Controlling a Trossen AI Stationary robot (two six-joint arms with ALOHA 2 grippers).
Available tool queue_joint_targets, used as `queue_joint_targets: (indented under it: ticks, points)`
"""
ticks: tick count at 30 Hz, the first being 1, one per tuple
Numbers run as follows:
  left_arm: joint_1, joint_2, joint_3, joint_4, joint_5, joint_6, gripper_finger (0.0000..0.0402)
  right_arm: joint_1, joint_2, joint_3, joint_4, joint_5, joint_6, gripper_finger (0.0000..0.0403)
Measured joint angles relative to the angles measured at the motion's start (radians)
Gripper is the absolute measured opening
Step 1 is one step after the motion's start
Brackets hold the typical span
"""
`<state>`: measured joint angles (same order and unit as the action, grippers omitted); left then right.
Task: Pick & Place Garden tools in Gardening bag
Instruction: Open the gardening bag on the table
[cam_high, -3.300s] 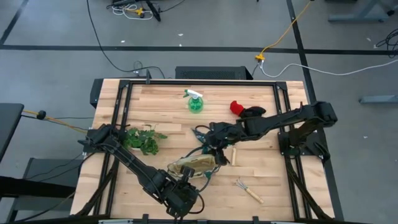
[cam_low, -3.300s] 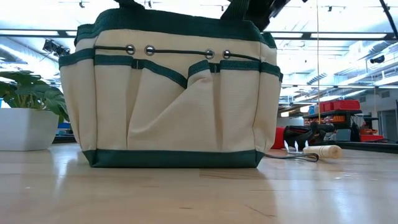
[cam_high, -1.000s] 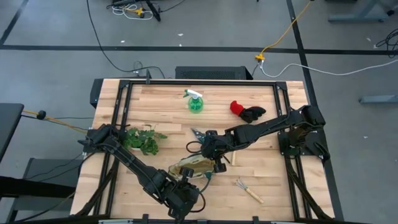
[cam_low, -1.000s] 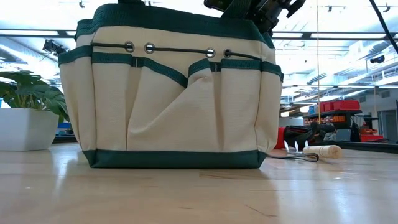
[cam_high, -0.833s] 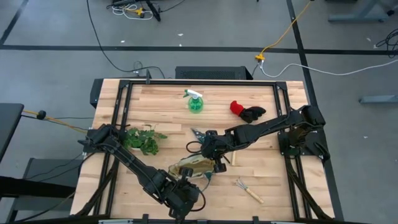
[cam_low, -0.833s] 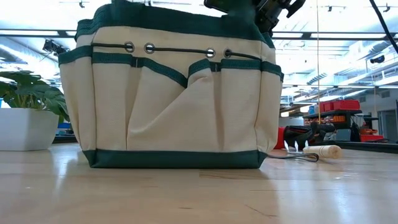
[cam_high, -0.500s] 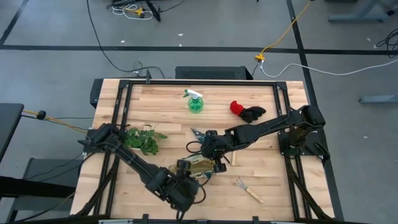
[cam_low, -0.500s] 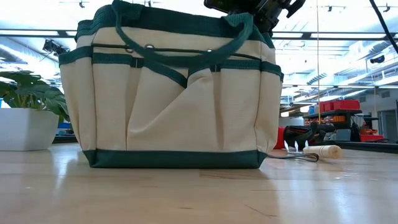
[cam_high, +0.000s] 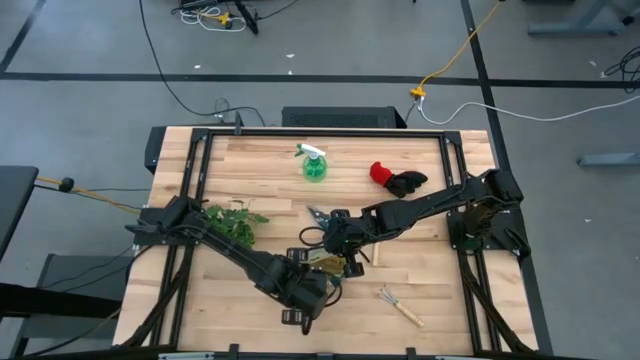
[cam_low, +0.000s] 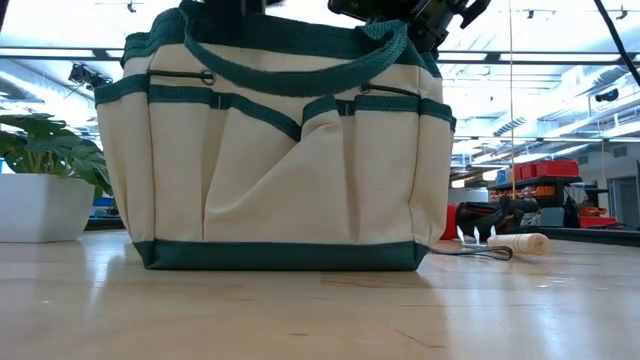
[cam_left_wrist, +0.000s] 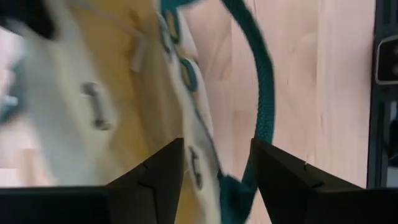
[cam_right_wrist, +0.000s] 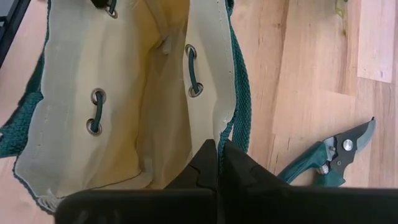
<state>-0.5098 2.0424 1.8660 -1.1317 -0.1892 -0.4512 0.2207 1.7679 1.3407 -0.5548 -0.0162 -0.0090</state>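
Note:
The beige gardening bag (cam_high: 322, 264) with green trim stands on its base near the table's front middle; it fills the low view (cam_low: 280, 160). My right gripper (cam_right_wrist: 217, 152) is shut on its far rim. My left gripper (cam_left_wrist: 217, 180) is open over the near rim (cam_left_wrist: 200, 163), which passes between its fingers. The near handle (cam_low: 290, 72) hangs down the bag's front. The pruning shears (cam_right_wrist: 329, 158) lie on the table just beyond the bag. A green spray bottle (cam_high: 314, 163), red-and-black gloves (cam_high: 395, 178) and a hand rake (cam_high: 400, 304) lie apart from it. My right gripper pinches the top rim of the bag's far wall (cam_right_wrist: 214, 127) between its two fingers, right of the handle eyelets (cam_right_wrist: 193, 71). One finger is on the inner side and one on the green-trimmed outer side. The fingers come from above. The bag stands upright on the table.
A leafy plant in a white pot stands at the table's left. A second rake's wooden handle (cam_high: 376, 250) lies right of the bag, also seen in the low view (cam_low: 505, 243). Black frame rails (cam_high: 190, 180) border the table.
My left gripper has opened and let go of the bag's near handle, which has dropped from upright to hang over the bag's front. The gripper has then moved toward the table's far edge, over the bag's near rim.

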Motion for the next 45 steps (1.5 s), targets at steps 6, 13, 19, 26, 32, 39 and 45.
queue_joint_targets:
  ticks: [6,13,19,26,32,39,45]
  points:
    - [0.009,0.037,0.0,0.006,0.043,0.026,0.0176,0.0,0.0,0.0,0.0,0.0,0.0,0.0002]
    - [0.007,0.038,0.0,0.005,0.044,0.053,0.0098,0.0,0.0,0.0,0.0,0.001,-0.006,0.0002]
    - [0.007,0.038,0.0,0.005,0.09,0.101,0.0012,-0.004,0.0,0.0,-0.011,0.001,-0.002,0.0002]
    - [-0.013,0.038,-0.001,0.007,0.112,0.15,0.0009,-0.022,0.0,0.0,-0.037,0.07,0.013,0.0001]
    - [-0.034,0.038,-0.001,0.013,0.11,0.158,0.0011,-0.049,0.0,0.0,-0.039,0.075,0.021,0.0001]
    - [-0.051,0.038,-0.001,0.007,0.107,0.16,0.0007,-0.068,0.0,0.0,-0.06,0.097,0.056,0.0001]
    - [-0.066,0.038,-0.001,-0.017,0.101,0.188,0.0007,-0.07,0.0,0.0,-0.074,0.124,0.059,0.0001]
